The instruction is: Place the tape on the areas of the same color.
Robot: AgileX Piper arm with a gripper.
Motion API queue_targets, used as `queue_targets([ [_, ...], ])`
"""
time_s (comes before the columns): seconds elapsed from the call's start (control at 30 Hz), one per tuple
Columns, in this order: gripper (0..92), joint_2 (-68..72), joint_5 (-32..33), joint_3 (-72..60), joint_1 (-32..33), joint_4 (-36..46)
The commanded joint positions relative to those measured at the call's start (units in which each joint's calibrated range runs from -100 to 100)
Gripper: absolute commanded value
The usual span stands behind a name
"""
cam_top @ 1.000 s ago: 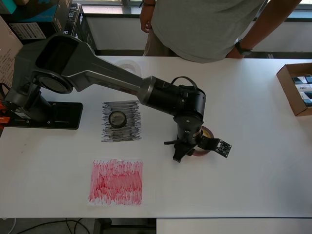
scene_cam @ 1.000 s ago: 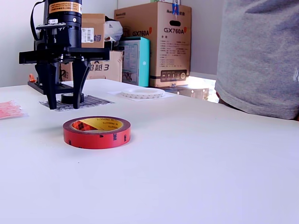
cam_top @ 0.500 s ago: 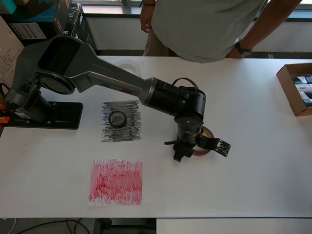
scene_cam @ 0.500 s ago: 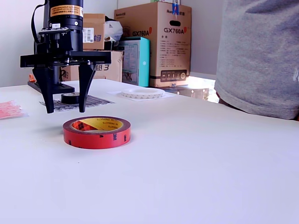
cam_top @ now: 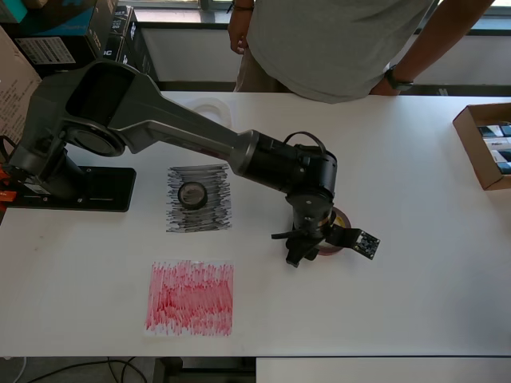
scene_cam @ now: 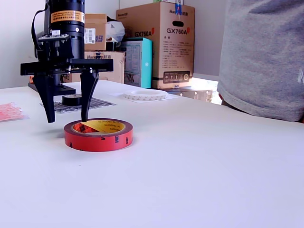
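Observation:
The dark red tape (scene_cam: 98,134) with a yellowish core lies flat on the bare table, partly hidden under the wrist in the overhead view (cam_top: 342,219). My gripper (scene_cam: 66,116) (cam_top: 307,249) is open and hangs low over the roll's left rim in the exterior view. One finger is above the core, the other outside the ring. The small black tape (cam_top: 192,194) (scene_cam: 72,99) rests on the scribbled black area (cam_top: 215,214). The white tape (scene_cam: 145,94) (cam_top: 209,106) lies on the white area (scene_cam: 167,98). The red area (cam_top: 190,297) (scene_cam: 9,111) is bare.
A person (cam_top: 335,40) stands at the table's far edge. An open cardboard box (cam_top: 483,144) sits at the overhead view's right edge. The arm's base (cam_top: 72,187) occupies the overhead view's left. Cartons (scene_cam: 161,45) are stacked behind the table.
The open gripper has come down and shifted slightly toward the exterior view's right, bringing its fingertips level with the red tape's top rim. The tapes have not moved.

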Motion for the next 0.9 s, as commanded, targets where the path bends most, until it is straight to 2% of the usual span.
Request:
queue_targets([
  [0.0, 63.8, 0.9, 0.2, -0.3, -0.1, -0.6],
  [0.53, 61.7, 1.9, -0.1, -0.3, -0.3, -0.6],
  [0.6, 52.8, 1.9, -0.2, -0.3, -0.3, -0.6],
  [0.63, 45.6, 1.9, -0.2, -0.3, -0.3, -0.6],
  [0.8, 0.0, 1.9, 0.1, -0.3, -0.4, -0.6],
  [0.87, 3.2, 1.9, 0.1, -0.3, -0.4, -0.6],
])
